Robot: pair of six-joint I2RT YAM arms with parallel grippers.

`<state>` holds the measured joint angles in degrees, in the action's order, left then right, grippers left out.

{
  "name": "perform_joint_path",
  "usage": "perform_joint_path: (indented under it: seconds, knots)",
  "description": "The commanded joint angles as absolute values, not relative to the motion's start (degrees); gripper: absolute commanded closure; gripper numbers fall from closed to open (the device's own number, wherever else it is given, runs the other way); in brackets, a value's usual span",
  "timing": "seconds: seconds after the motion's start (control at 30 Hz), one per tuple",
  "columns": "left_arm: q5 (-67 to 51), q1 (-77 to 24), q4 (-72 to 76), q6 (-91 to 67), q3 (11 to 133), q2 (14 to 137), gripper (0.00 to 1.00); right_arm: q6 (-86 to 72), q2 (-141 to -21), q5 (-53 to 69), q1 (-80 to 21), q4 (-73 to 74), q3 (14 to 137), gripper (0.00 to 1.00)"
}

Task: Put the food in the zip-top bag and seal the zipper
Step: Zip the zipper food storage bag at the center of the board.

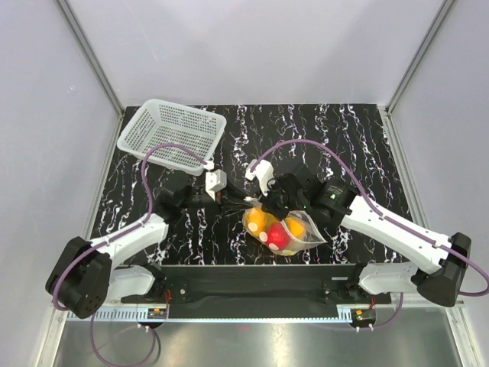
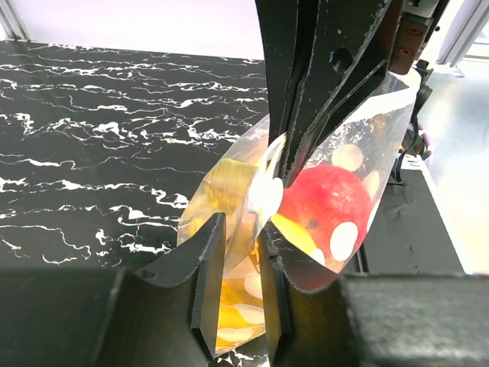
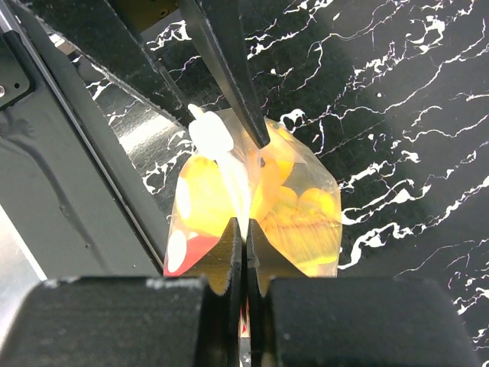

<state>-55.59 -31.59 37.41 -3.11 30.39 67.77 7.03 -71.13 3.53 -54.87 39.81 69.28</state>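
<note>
Sealing step: food [image 1: 276, 235] sits inside zip-top bag [image 1: 298, 228] at 5 o'clock on the desk [image 1: 367, 138]; right hand [image 3: 243, 225] pinches its top edge, left hand [image 2: 241, 229] narrow astride it, grip unclear; next, press along the seam.

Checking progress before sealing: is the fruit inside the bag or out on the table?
Inside: the red fruit and orange-yellow fruits sit behind the dotted clear plastic of the bag.

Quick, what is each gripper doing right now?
Left gripper: jaws slightly apart astride an edge of the zip-top bag; whether it grips cannot be told.
Right gripper: shut on the zip-top bag.
</note>
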Motion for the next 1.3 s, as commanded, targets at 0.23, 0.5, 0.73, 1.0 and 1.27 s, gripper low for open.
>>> perform_joint_path:
  seconds: [0.23, 0.5, 0.73, 1.0, 1.27]
  knots:
    - [-58.09, -31.29, 44.03, -2.55, 31.29, 69.52, 1.0, 6.85, -68.73, 3.16, -55.46, 35.59, 69.61, 0.93]
    - [-61.34, -31.29, 41.92, -2.9, 33.93, 72.51, 1.0, 10.63, -70.92, 3.6, -55.37, 33.93, 73.29, 0.55]
    - [-62.31, -31.2, 42.01, -2.02, 33.31, 71.72, 1.0, 13.88, -75.84, 4.92, -55.46, 33.84, 77.96, 0.53]
    - [-62.84, -30.94, 42.01, -1.76, 32.96, 71.19, 1.0, 14.94, -79.54, 7.47, -55.46, 34.8, 80.94, 0.59]
    - [-62.67, -30.24, 42.36, -2.37, 33.13, 71.37, 1.0, 14.5, -78.93, 8.88, -55.46, 36.03, 80.68, 0.89]
